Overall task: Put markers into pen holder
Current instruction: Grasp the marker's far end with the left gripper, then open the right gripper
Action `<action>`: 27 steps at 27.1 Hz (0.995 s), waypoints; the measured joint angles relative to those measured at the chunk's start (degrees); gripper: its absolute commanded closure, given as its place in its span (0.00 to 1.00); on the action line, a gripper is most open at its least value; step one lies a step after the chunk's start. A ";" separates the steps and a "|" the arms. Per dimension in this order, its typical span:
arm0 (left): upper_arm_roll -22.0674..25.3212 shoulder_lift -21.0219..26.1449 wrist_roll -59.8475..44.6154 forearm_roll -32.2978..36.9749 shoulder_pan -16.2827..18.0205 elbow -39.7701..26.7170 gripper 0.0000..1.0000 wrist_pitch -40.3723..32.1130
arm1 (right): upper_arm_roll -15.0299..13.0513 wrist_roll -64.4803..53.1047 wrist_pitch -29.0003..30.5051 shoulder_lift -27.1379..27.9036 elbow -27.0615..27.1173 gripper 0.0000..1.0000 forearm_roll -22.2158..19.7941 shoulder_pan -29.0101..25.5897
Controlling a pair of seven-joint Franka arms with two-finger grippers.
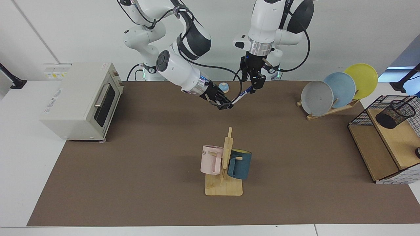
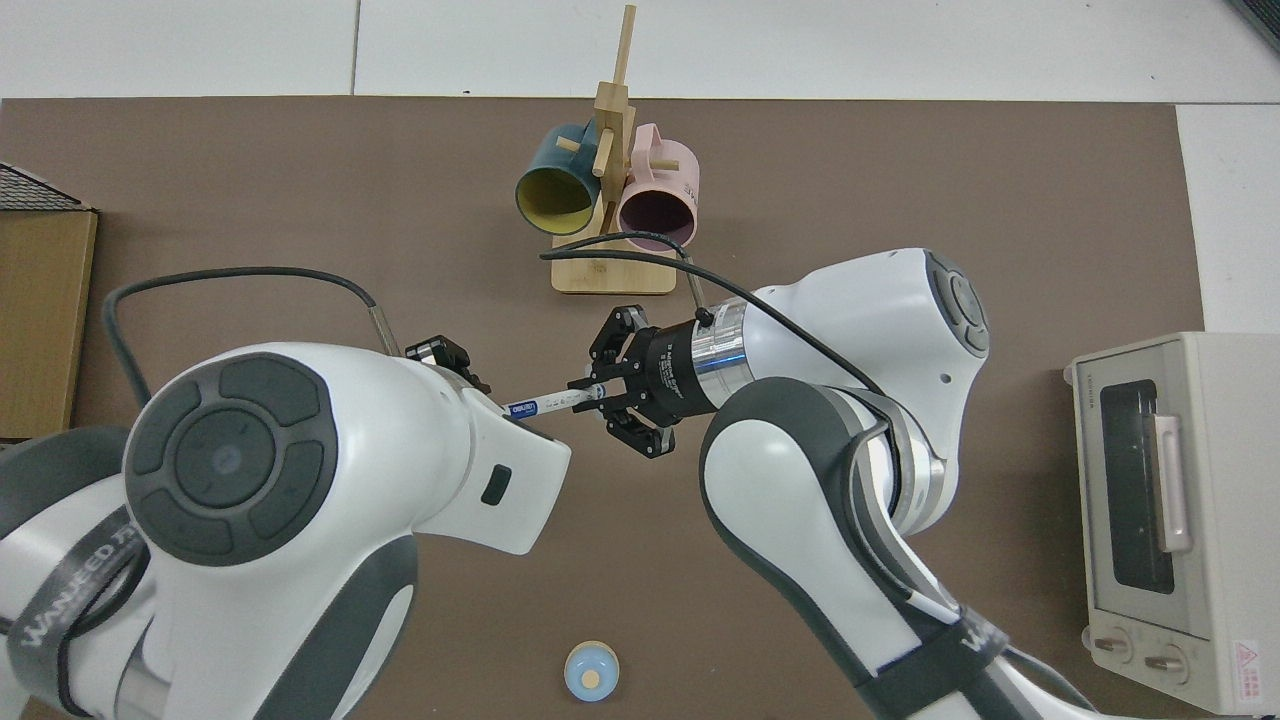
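Two robot arms meet mid-air over the table for a marker handover.

The right gripper (image 1: 226, 105) clasps the slim white marker with blue cap (image 1: 240, 96); the left gripper (image 1: 254, 88) does not yet grip its cap end. The black wire-mesh pen holder (image 1: 395, 114) stands well apart, unfilled.

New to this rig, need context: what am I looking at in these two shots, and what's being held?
Two robot arms are working at a table with a brown mat. One picture is taken from across the table, facing the arms; the other looks straight down from above.

The right arm has its jaws shut on the white end of a marker, which it holds up in the air. The left arm has its jaws at the marker's blue cap end. They do not grip it yet.

The pen holder sits far off, inside a wire rack.

Also on the table are a toaster oven, a mug rack and some plates.
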 measured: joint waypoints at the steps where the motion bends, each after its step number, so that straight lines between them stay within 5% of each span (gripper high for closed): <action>1: 0.00 0.03 0.15 0.00 0.00 0.00 0.41 0.20 | 0.00 0.00 0.00 0.00 0.00 1.00 0.00 0.00; 8: 0.15 0.69 2.68 0.00 0.02 -0.02 0.90 0.85 | 0.00 0.00 0.00 0.00 0.00 1.00 0.01 0.00; 18: 0.52 0.90 3.20 0.12 0.08 0.01 0.98 1.35 | 0.11 -0.01 -0.02 0.03 -0.02 1.00 0.01 0.08; 19: 0.53 0.90 3.20 0.12 0.08 0.01 0.99 1.31 | 0.11 -0.01 -0.02 0.03 -0.02 0.68 0.01 0.09; 20: 0.54 0.90 3.20 0.12 0.08 0.01 1.00 1.29 | 0.11 -0.01 -0.02 0.03 -0.02 0.07 0.01 0.10; 27: 0.84 0.91 3.19 0.16 0.16 0.00 1.00 0.74 | -0.21 0.00 0.28 0.00 0.16 0.00 0.01 0.12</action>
